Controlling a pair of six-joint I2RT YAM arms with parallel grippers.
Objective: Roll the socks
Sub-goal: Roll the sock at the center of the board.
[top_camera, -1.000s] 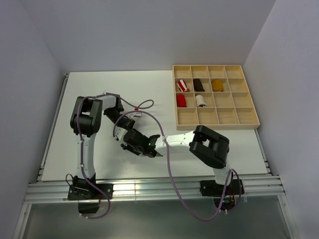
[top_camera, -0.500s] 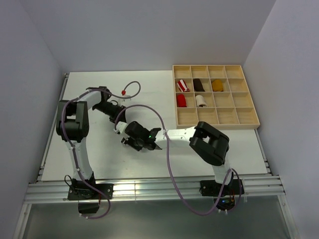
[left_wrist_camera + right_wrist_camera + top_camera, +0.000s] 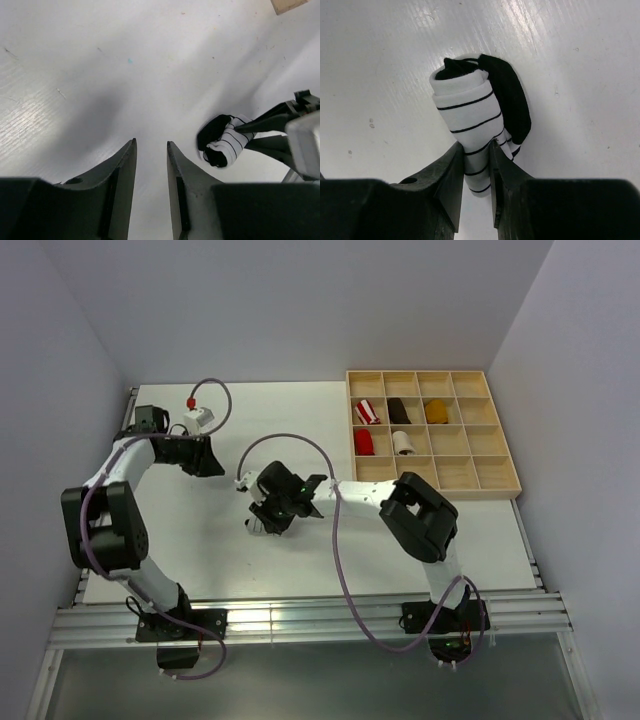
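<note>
**Left.** The left gripper [image 3: 151, 144] hangs over bare table [image 3: 200, 540] left of centre, a short way from the work, probably so the other arm has room. Its fingers [image 3: 126, 167] stand parted by a modest gap. Nothing lies between them and they touch nothing.

**Centre.** The striped sock [image 3: 470, 107] lies on the table near its middle, wound into a short, fat roll. The black toe wraps one side, and the end of the spiral faces away from the wrist camera. The right gripper [image 3: 476, 147] clamps the near end of the roll, with both fingers [image 3: 451, 170] pressed into the fabric. The pinch appears to be there to stop the turns from springing loose. The roll looks complete or nearly so. Whether its cuff is folded over to lock it cannot be seen.

**Right.** The tray [image 3: 497, 490] sits at the far right corner, with several bundles [image 3: 364, 442] already in its compartments. It is the likely destination for the roll. A pale one among them is too small to identify.
</note>
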